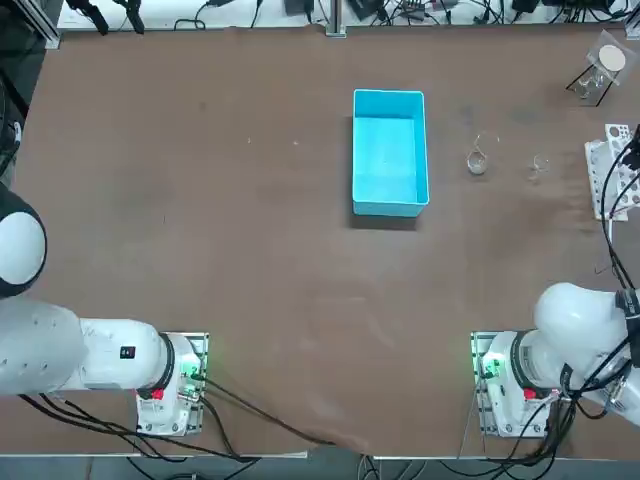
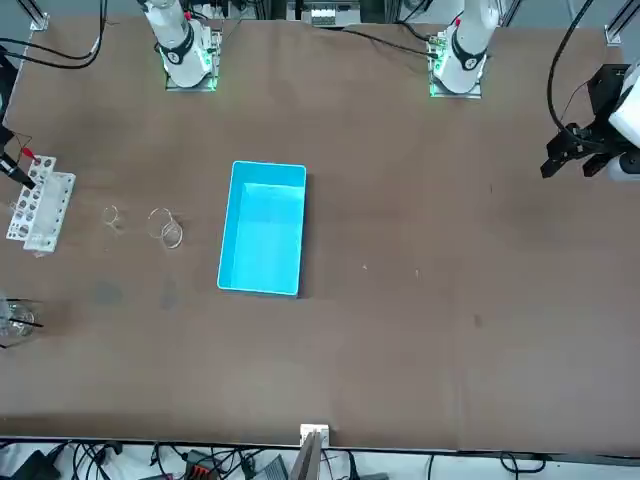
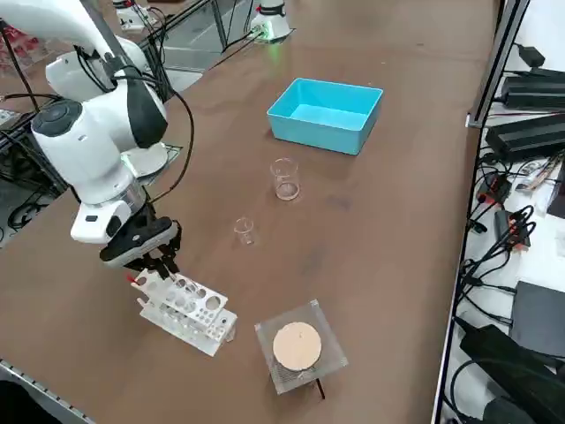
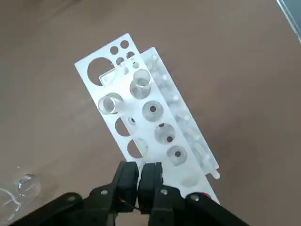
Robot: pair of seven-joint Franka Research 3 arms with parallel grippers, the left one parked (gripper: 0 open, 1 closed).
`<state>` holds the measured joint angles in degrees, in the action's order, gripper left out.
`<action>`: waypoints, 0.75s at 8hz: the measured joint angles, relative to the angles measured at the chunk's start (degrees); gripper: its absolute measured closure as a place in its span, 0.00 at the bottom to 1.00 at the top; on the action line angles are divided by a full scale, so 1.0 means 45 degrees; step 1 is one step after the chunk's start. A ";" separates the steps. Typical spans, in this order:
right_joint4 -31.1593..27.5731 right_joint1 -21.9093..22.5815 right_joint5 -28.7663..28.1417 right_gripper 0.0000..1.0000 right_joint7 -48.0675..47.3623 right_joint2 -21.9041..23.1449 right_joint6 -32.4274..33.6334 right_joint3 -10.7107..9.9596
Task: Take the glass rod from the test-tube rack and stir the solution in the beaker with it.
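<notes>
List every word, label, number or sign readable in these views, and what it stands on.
None can be read.
Parked left arm: a small dark mark, too small to read.
Test-tube rack, beaker, blue tray: no print visible.

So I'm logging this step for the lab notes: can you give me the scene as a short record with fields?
rack: test-tube rack at the table's edge on the robot's right
right gripper: jaws shut, over the rack's near end
rod: cannot be made out in any view
beaker: standing between blue tray and rack
small glass: nearer the rack
stirring: not started
</notes>
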<state>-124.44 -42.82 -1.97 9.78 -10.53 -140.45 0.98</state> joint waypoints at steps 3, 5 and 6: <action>-0.0009 0.0037 -0.0001 0.81 -0.0002 -0.0170 -0.0158 0.0043; 0.0015 0.0068 -0.0004 0.48 -0.0011 -0.0154 -0.0184 0.0132; 0.0095 0.0079 -0.0004 0.27 -0.0003 -0.0007 -0.0152 0.0156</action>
<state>-124.01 -42.46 -1.99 9.77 -10.56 -141.13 1.68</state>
